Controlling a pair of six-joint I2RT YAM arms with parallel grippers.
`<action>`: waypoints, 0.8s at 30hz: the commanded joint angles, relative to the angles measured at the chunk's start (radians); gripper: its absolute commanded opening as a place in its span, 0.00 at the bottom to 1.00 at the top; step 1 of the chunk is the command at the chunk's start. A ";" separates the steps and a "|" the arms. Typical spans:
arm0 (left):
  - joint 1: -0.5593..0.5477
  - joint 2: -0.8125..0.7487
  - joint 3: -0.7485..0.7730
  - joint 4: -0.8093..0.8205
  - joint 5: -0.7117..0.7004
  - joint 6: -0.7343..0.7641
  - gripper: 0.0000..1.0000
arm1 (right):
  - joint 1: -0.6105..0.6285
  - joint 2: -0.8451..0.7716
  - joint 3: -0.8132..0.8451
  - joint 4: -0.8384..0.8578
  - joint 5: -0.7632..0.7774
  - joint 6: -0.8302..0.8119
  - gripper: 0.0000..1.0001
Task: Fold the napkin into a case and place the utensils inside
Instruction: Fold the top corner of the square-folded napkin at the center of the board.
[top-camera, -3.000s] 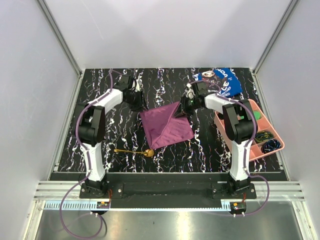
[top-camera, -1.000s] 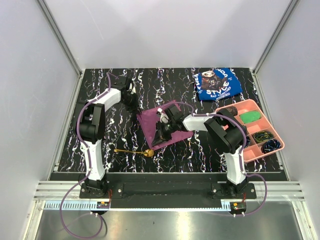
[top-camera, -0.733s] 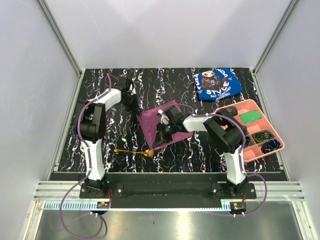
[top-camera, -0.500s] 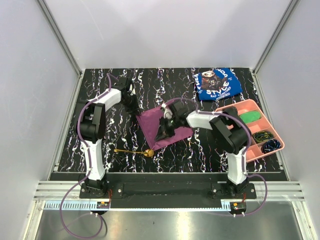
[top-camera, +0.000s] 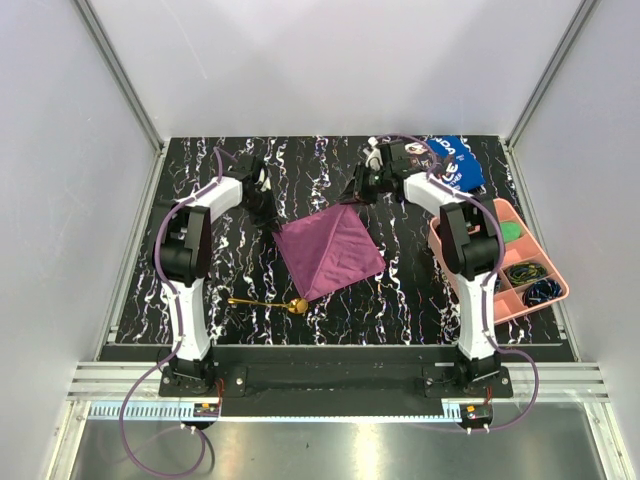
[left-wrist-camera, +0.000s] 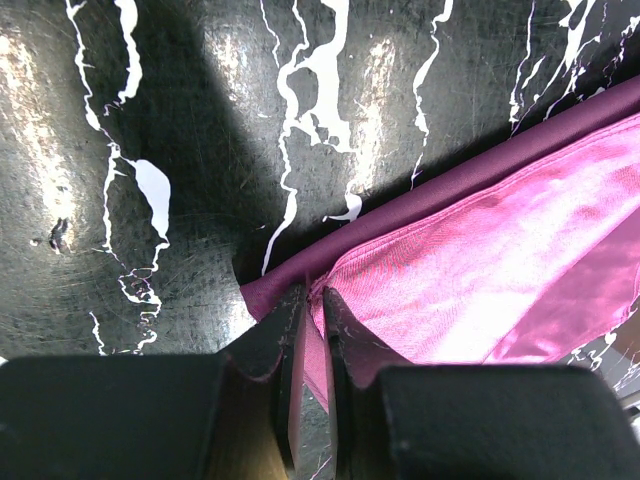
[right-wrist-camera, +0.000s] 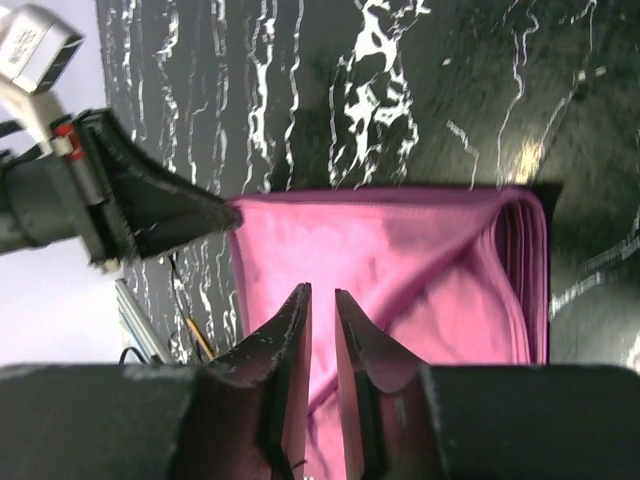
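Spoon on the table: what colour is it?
The spoon is shiny gold. It shows best in the top view.

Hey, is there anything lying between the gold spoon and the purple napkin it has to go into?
Nothing visible does. The spoon lies on the table just beside the napkin's near corner, bowl end toward it, with only bare tabletop between.

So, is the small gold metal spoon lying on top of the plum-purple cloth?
No, the small gold metal spoon lies on the black marbled table, beside the near corner of the plum-purple cloth.
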 joint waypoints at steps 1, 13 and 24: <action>0.004 -0.026 0.024 0.004 -0.010 0.016 0.13 | 0.012 0.080 0.114 -0.049 -0.018 -0.012 0.21; 0.004 -0.011 0.008 0.004 -0.021 0.023 0.13 | -0.014 0.266 0.269 -0.063 -0.003 -0.067 0.17; 0.023 -0.137 0.027 -0.019 -0.039 0.028 0.51 | -0.015 0.156 0.381 -0.276 0.098 -0.134 0.27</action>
